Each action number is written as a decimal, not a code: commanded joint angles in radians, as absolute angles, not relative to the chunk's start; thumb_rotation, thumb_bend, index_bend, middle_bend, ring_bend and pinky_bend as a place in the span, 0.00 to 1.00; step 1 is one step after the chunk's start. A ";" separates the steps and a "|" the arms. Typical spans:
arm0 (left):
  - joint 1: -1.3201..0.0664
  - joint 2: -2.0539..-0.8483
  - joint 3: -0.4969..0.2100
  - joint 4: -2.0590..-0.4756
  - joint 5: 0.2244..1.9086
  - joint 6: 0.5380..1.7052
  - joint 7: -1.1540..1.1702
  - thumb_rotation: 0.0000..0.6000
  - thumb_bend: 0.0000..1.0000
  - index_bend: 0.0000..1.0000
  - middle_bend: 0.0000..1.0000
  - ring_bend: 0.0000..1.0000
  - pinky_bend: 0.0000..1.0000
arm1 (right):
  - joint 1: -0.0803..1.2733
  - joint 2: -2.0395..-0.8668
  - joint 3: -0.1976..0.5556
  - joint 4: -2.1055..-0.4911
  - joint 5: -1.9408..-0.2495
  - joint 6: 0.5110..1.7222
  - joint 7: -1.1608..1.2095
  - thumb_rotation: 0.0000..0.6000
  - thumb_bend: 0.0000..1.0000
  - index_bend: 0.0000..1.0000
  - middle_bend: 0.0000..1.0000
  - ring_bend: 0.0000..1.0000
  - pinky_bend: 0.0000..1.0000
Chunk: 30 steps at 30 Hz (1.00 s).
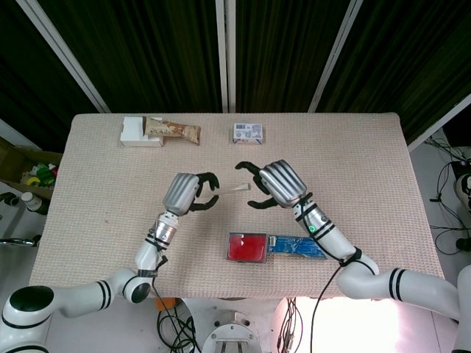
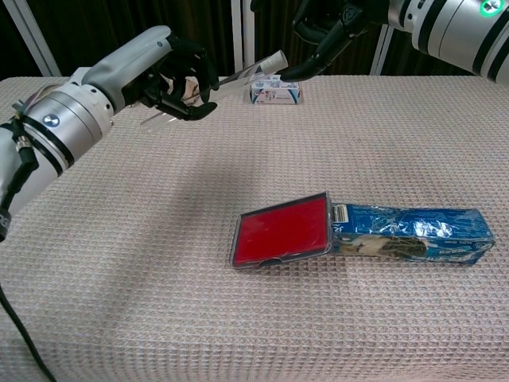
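My left hand (image 1: 189,193) (image 2: 169,76) grips a clear plastic tube (image 1: 234,190) (image 2: 246,73) above the table, and the tube lies almost level with its free end pointing toward my right hand. My right hand (image 1: 274,183) (image 2: 335,25) hovers just beyond that end with its fingers spread, holding nothing. Its fingertips curve around the tube's tip without touching it in the head view.
A red flat case (image 1: 246,248) (image 2: 282,229) lies near the front edge, touching a blue packet (image 1: 298,246) (image 2: 409,235) on its right. At the back are a small blue-white box (image 1: 249,132) (image 2: 276,89), a white box (image 1: 139,132) and a brown snack bar (image 1: 175,131).
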<state>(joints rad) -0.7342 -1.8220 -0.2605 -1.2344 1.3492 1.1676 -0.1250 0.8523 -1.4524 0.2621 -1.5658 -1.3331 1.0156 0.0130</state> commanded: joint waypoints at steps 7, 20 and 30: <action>-0.711 -1.804 -0.184 -1.166 1.388 1.164 -0.035 1.00 0.48 0.58 0.64 0.75 1.00 | 0.788 -1.400 0.233 -1.588 -1.356 1.076 0.029 1.00 0.00 0.23 0.90 1.00 1.00; -0.722 -1.835 -0.138 -1.065 1.383 1.060 0.004 1.00 0.48 0.58 0.62 0.75 1.00 | 0.652 -1.317 0.170 -1.598 -1.357 1.164 0.038 1.00 0.00 0.23 0.90 1.00 1.00; -0.731 -1.776 -0.138 -1.164 1.316 0.974 0.166 1.00 0.38 0.35 0.49 0.69 1.00 | 0.605 -1.297 0.164 -1.588 -1.358 1.181 0.081 1.00 0.00 0.22 0.90 1.00 1.00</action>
<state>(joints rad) -0.7300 -1.7945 -0.1368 -1.1372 1.3360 0.9912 0.1334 0.6075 -1.2977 0.1654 -1.5901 -1.3580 1.1802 0.0794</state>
